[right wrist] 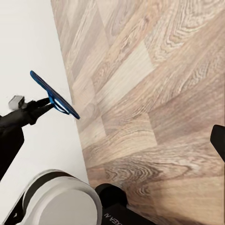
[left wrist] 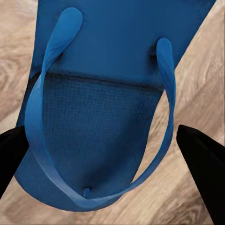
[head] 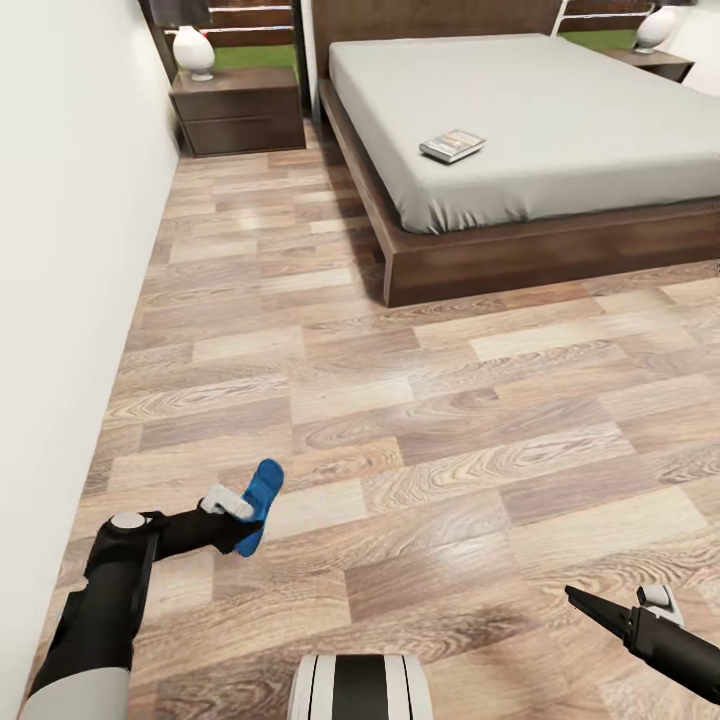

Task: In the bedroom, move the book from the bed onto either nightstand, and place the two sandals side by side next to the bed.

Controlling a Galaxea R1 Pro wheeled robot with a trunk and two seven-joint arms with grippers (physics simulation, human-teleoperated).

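Floor (head: 420, 400): light wood planks, strong grain, matte, running up to a plain white wall (head: 60, 300) on the left.

Bed (head: 540, 140): low platform, dark brown wood frame and headboard, smooth light grey mattress with rounded corners. Book (head: 453, 145): thin flat paperback, pale cover with a darker picture, lying flat on the mattress near the bed's left edge, well apart from both arms.

Nightstand (head: 240, 110): dark brown glossy cabinet, two drawers, at the wall left of the bed's head; a white egg-shaped lamp (head: 193, 50) stands on it. A second nightstand (head: 665, 62) with a like lamp sits at the bed's far side, partly cut off by the picture's edge.

Sandal (head: 262, 505): bright blue flat flip-flop, thin sole, fine dotted texture on the footbed, thin smooth thong straps meeting at the toe post. Only one sandal is seen.

Left pincer (head: 245, 515): pinching the sandal, held off the floor and tilted, sole edge-on in the right wrist view. In the left wrist view the black fingers (left wrist: 201, 159) sit at either side of the sandal's toe end.

Right pincer (head: 590, 605): black pointed fingers low at the right, over bare floor, far from the sandal; I cannot tell whether it is spread or pressed together.
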